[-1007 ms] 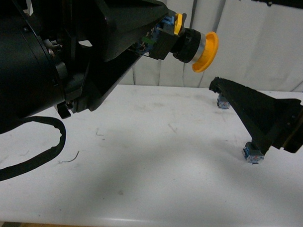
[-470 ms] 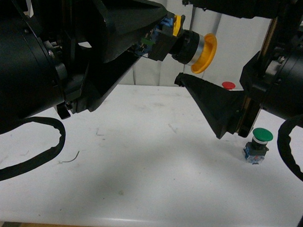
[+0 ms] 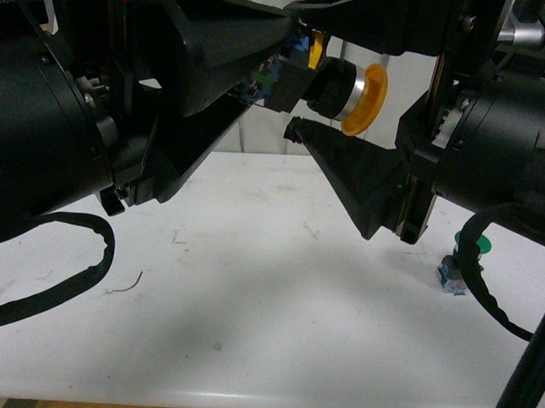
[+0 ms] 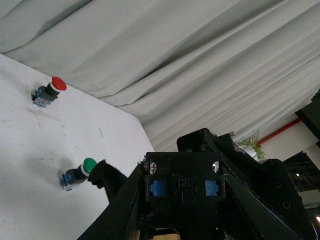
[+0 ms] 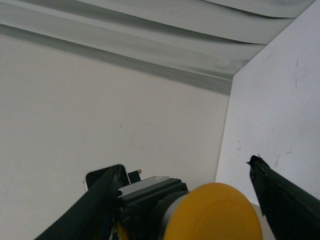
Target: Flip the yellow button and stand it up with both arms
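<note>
Yellow button (image 3: 348, 88) is up in the air over the table (image 3: 252, 284), long axis sideways, cap facing the right arm. Left gripper (image 3: 276, 63) clamps its block end. Right gripper (image 5: 186, 167) gapes wide around the cap, not touching it, I think.

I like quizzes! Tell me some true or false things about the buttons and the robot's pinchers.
1. The yellow button sits on the table. False: the left gripper holds it up in the air by its body, lying sideways.
2. The right gripper is open. True: one finger is above the yellow cap and one below.
3. The green button is on the table. True.
4. The red button is in the right gripper. False: it is on the table, further back than the green one.
</note>
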### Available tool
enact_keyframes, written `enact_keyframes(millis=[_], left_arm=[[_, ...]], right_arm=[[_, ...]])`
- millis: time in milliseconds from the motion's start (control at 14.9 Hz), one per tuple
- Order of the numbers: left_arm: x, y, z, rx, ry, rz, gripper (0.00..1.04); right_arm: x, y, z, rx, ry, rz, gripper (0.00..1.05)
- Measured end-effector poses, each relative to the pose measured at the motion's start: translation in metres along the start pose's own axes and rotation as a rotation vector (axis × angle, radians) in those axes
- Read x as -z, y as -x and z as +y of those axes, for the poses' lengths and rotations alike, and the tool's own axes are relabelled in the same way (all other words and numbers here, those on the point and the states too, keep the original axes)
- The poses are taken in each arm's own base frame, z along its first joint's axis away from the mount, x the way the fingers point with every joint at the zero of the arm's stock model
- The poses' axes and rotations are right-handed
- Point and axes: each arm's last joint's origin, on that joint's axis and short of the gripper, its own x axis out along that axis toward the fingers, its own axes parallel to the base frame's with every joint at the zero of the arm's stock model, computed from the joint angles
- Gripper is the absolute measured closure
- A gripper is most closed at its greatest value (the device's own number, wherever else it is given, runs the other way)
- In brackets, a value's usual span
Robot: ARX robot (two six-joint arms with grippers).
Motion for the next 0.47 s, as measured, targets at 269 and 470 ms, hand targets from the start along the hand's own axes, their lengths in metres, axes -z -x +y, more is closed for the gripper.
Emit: enact_keyframes(millis=[269,470], left_arm=[[0.0006,0.0009,0.0021,-0.008,0.043,0.004,0.69],[0.0005,0.0011,0.0022,-0.009,0.06,0.004,0.69]], right_arm=[[-0.0028,0.0004,0.0011,-0.007,-0.018,-0.018,0.67],[-0.003,0.0005,0.0012,-0.008,-0.028,-0.019,0.69]])
